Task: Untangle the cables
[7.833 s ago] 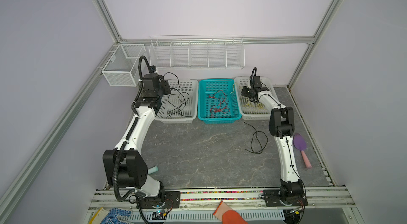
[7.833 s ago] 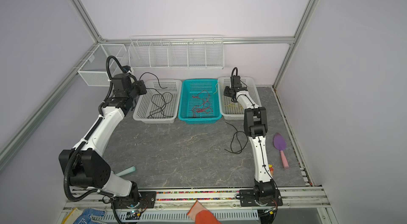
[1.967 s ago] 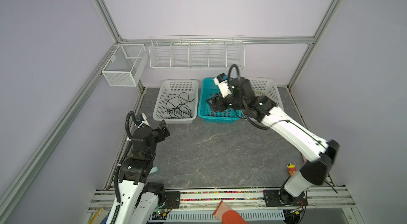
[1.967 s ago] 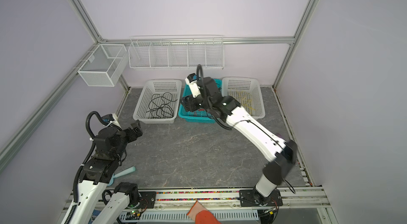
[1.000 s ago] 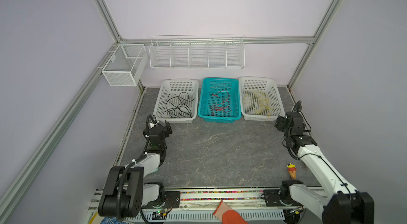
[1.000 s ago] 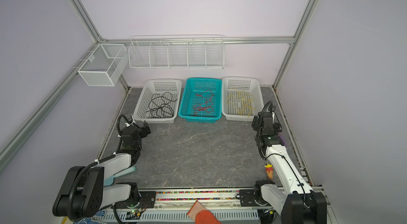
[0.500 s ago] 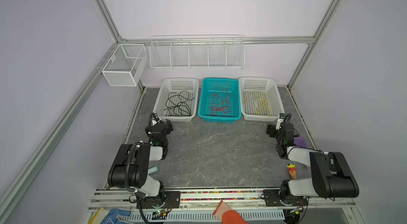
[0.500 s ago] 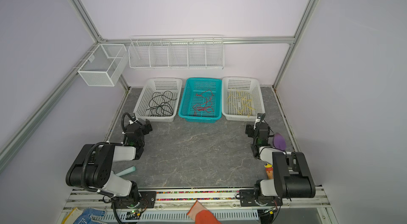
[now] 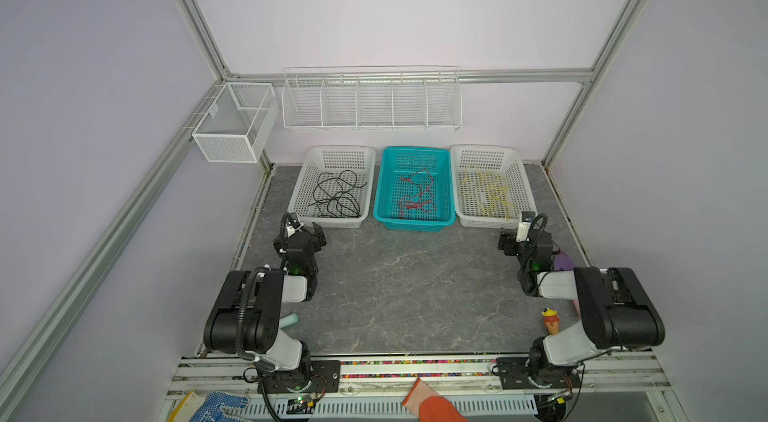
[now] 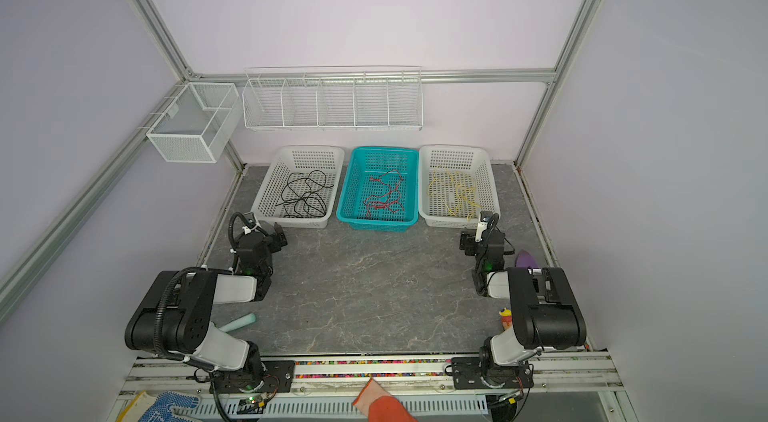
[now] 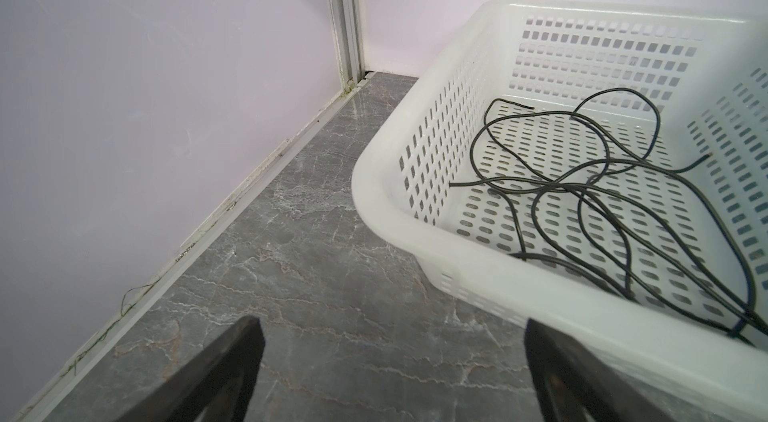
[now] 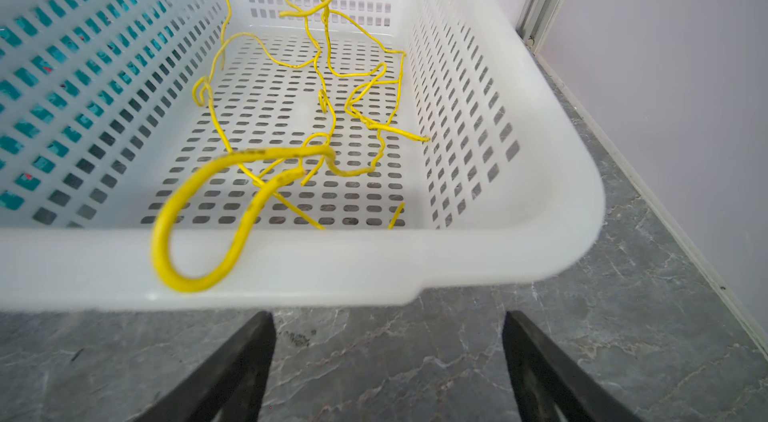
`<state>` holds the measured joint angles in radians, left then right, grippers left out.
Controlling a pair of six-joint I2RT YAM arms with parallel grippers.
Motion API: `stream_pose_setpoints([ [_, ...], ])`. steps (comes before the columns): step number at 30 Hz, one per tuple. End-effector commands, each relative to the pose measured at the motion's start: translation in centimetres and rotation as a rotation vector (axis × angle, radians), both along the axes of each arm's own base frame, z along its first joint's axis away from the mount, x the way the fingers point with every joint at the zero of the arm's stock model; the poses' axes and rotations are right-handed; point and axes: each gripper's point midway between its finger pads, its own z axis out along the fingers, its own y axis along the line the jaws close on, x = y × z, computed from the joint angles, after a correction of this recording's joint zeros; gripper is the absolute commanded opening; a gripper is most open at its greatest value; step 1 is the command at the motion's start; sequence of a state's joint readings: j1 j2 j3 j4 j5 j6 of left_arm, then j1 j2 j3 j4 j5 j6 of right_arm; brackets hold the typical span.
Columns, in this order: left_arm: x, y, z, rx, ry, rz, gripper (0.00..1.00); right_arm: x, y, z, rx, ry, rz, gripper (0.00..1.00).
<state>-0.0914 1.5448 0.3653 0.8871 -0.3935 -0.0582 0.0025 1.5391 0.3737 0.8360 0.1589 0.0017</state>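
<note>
The cables lie sorted in three baskets at the back. Black cables (image 9: 336, 196) (image 11: 602, 191) fill the left white basket (image 9: 305, 187). Red cables (image 9: 415, 195) are in the teal basket (image 9: 384, 191). Yellow cables (image 9: 488, 193) (image 12: 291, 108) sit in the right white basket (image 9: 521, 187), with one yellow loop (image 12: 195, 241) hanging over its near rim. My left gripper (image 9: 309, 233) (image 11: 390, 324) is open and empty over bare floor just short of the left basket's corner. My right gripper (image 9: 515, 239) (image 12: 388, 318) is open and empty in front of the right basket.
A white wire rack (image 9: 371, 102) hangs on the back wall and a mesh box (image 9: 232, 125) on the left rail. A purple brush (image 9: 563, 264) and a small toy (image 9: 550, 318) lie by my right arm, a teal cylinder (image 9: 289, 320) by my left.
Both arms have drawn back from the baskets and folded down low at the front sides. The right gripper left the teal basket. The cables have not moved in the last second.
</note>
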Motion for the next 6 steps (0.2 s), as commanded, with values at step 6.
stream_pose_setpoints([
  [6, 0.56, 0.29, 1.48, 0.007, -0.057, 0.011, 0.99, 0.60, 0.35, 1.49, -0.011, -0.049, 0.025, 0.88],
])
